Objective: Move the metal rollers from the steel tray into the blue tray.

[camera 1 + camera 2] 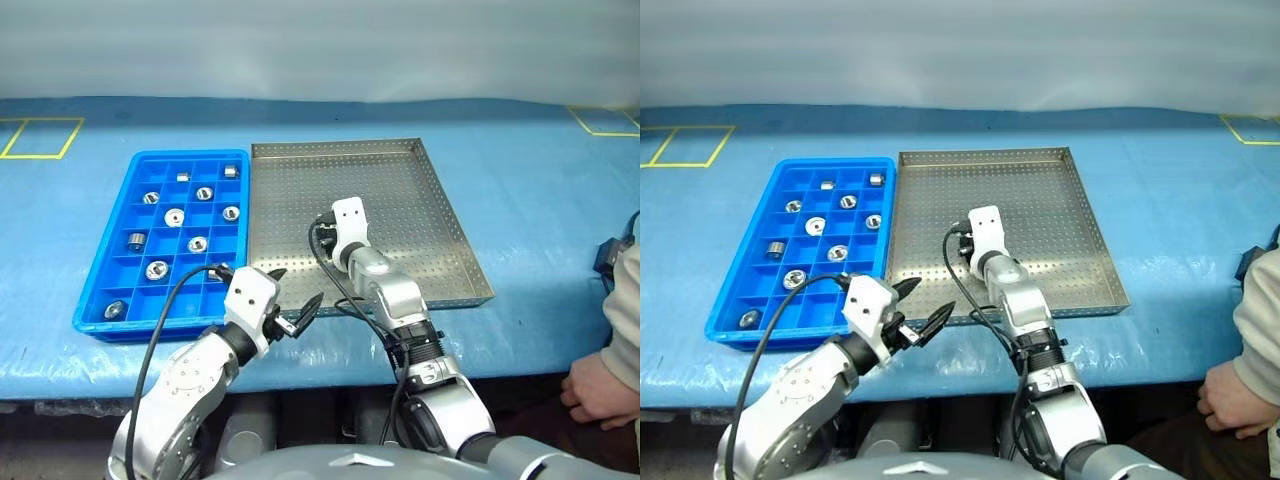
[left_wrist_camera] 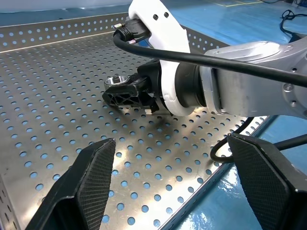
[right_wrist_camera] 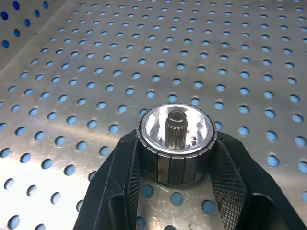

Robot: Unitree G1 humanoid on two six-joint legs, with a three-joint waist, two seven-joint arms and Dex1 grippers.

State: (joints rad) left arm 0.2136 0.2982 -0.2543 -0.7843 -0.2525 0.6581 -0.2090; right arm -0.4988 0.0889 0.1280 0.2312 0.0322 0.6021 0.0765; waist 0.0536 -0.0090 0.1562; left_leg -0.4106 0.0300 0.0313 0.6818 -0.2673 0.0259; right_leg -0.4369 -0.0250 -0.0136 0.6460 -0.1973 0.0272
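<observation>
The bright blue plastic gridded tray (image 1: 105, 265) holds 10 small shiny metal rollers (image 1: 174, 216), 1 per compartment. Touching its side, the large perforated steel tray (image 1: 420, 215) holds 1 roller (image 3: 176, 143), standing on the floor and pinched by the right tool (image 3: 175, 179). The left tool (image 1: 295, 298) hangs spread at the steel tray's near rim. A person's hand (image 1: 598, 390) rests beyond the blue tabletop (image 1: 540, 190) edge.
</observation>
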